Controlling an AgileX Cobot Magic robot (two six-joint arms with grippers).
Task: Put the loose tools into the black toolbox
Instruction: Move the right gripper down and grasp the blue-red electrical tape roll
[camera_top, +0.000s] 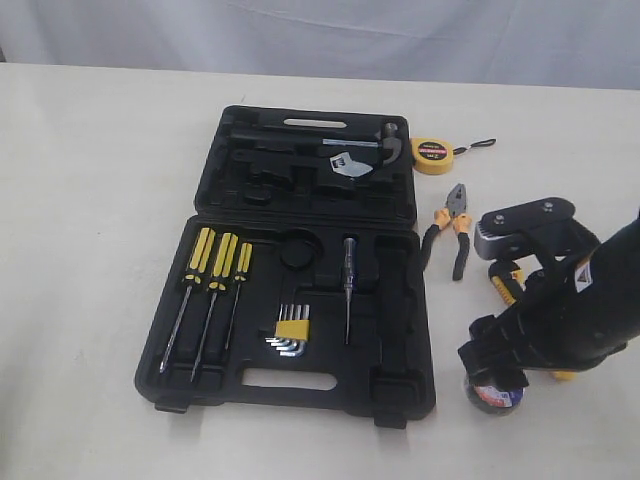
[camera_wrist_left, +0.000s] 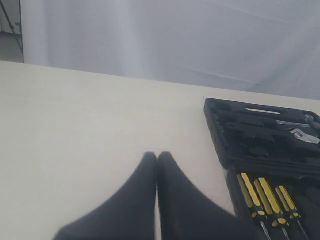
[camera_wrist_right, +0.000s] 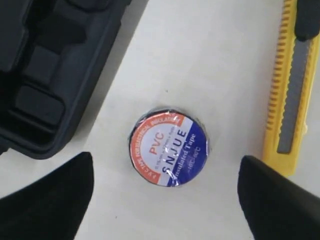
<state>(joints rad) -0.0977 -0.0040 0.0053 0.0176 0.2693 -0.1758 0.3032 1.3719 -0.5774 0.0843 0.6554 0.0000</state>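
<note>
The black toolbox (camera_top: 400, 300) lies open in the middle of the table, and its edge shows in the right wrist view (camera_wrist_right: 107, 65). Just off its near right corner lies the black tape roll (camera_top: 493, 395) with a blue, white and orange label (camera_wrist_right: 169, 146). My right gripper (camera_wrist_right: 167, 164) hovers open above the roll, one finger on each side, touching nothing. Beside the roll lies the yellow-black utility knife (camera_wrist_right: 290, 85), mostly hidden under the arm in the exterior view (camera_top: 505, 285). The pliers (camera_top: 450, 238) and yellow tape measure (camera_top: 434, 153) lie right of the box. My left gripper (camera_wrist_left: 157, 156) is shut and empty, left of the box.
Three yellow-black screwdrivers (camera_top: 212, 280), a hex key set (camera_top: 290, 330) and a slim tester (camera_top: 348, 285) sit in the box's near half. A hammer and wrench (camera_top: 350, 160) rest in the far half. A pale curtain closes off the table's back.
</note>
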